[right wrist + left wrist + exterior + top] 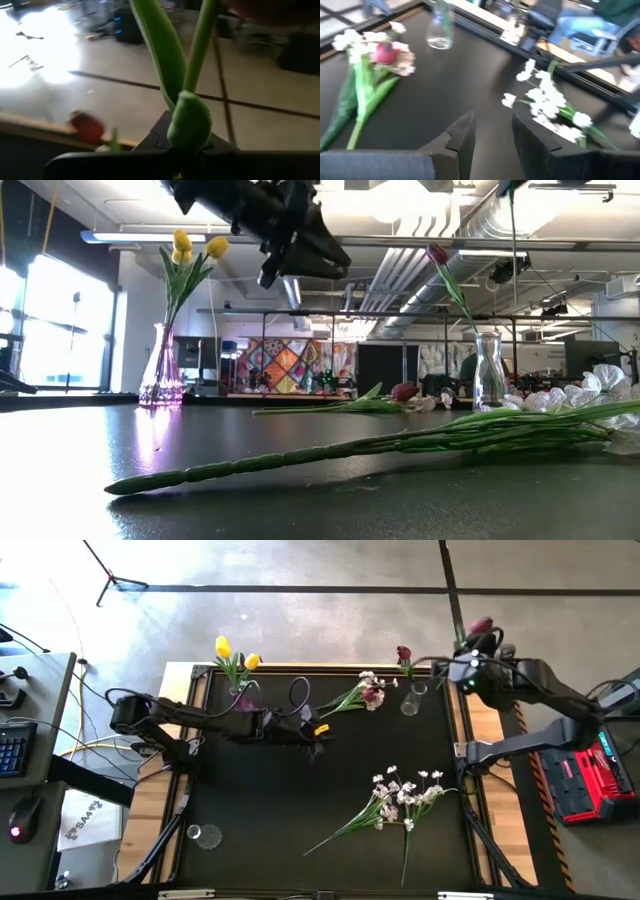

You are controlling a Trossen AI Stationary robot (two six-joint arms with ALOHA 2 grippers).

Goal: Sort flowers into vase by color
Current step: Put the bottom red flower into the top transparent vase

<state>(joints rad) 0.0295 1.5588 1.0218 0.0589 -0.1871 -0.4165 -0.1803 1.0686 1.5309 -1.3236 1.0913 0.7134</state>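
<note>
My right gripper (468,658) is at the table's far right corner, raised, shut on a dark red tulip (481,627) whose head reaches past the far edge. Close by stands a clear vase (410,700) with one red tulip (403,655) in it. A pink-tinted vase (243,697) at the far left holds yellow tulips (224,646). My left gripper (318,732) hangs open above the table's middle, touching nothing. A red tulip with a white spray (365,692) lies near the far edge. More white sprays (400,798) lie to the near right. My right gripper pinches the red tulip's green stem (190,122) between its two fingers, at a thick swollen spot just below where a leaf (157,45) branches off. The fingers lie across the stem. The flower is lifted clear, its stem and leaf running on beyond the fingertips.
An empty small glass (205,836) stands near the table's near left corner. In the low view a long green stem (350,448) of the white sprays lies across the foreground. Bare dark tabletop (260,800) spreads at the middle and near left.
</note>
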